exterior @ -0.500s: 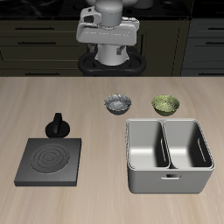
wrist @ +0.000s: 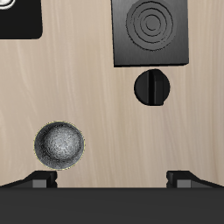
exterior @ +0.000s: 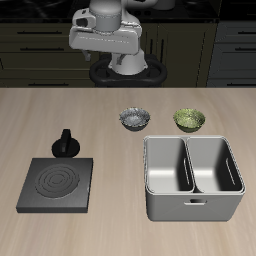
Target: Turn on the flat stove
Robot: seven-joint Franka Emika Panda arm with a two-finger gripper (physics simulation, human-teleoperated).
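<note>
The flat stove (exterior: 58, 184) is a low dark slab with spiral burner rings, near the table's front edge. Its small black round knob (exterior: 66, 143), with an upright ridge, stands just behind the slab. Both show in the wrist view: the stove (wrist: 150, 31) and the knob (wrist: 153, 87). My gripper (wrist: 112, 179) is open and empty. It hangs high over the back of the table, far from the knob. In the exterior view the arm's hand (exterior: 110, 38) shows, above the table's back edge.
A grey two-compartment metal bin (exterior: 193, 203) stands beside the stove toward the front. A grey bowl (exterior: 133, 118) and a green bowl (exterior: 189, 119) sit behind it. The grey bowl (wrist: 59, 144) lies below my gripper in the wrist view.
The arm's hand has swung sideways toward the stove's side of the table and sunk slightly. Nothing on the table has moved.
</note>
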